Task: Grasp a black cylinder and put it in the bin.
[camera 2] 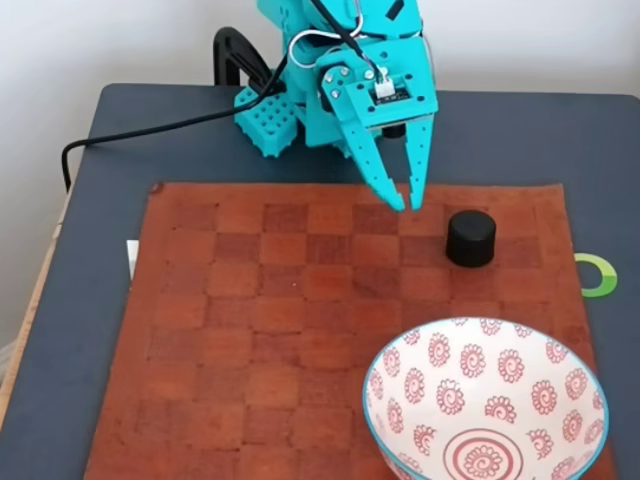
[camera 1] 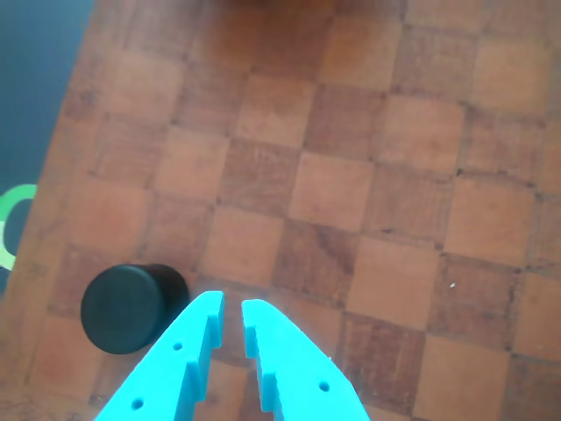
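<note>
Other view first: the turquoise gripper (camera 1: 231, 307) enters from six o'clock, its jaws a narrow gap apart and holding nothing. At about nine o'clock from the tips, just beside the left finger, the black cylinder (camera 1: 129, 307) stands upright on the brown checkerboard mat (camera 1: 351, 175).

Fixed view: the gripper (camera 2: 405, 205) points down over the mat's (camera 2: 250, 330) far edge, jaws slightly parted. The black cylinder (camera 2: 470, 238) stands near it at four o'clock, apart from the fingers. A patterned bowl (camera 2: 400, 380) sits at six o'clock from the cylinder.
</note>
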Available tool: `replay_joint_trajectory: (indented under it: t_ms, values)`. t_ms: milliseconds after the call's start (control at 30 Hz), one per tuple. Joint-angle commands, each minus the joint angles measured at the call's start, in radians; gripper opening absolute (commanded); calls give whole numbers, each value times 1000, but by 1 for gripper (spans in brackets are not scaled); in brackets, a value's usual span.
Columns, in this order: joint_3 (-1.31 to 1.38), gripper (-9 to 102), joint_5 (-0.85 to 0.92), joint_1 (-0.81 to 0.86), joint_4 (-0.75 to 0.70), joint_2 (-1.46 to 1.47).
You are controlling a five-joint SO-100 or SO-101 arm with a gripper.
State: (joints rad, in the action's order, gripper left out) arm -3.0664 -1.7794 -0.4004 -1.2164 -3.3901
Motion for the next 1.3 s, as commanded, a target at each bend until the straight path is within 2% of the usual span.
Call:
replay_joint_trajectory:
  t_ms: [0, 133, 300, 867, 1067, 1267]
  values:
    - [57, 0, 6, 5, -6, -52]
    - [72, 0, 6, 5, -18, -52]
    - [141, 0, -5, 5, -138, -51]
    - [267, 0, 8, 5, -156, -41]
    - [428, 0, 57, 5, -80, 163]
    - [591, 0, 72, 5, -86, 465]
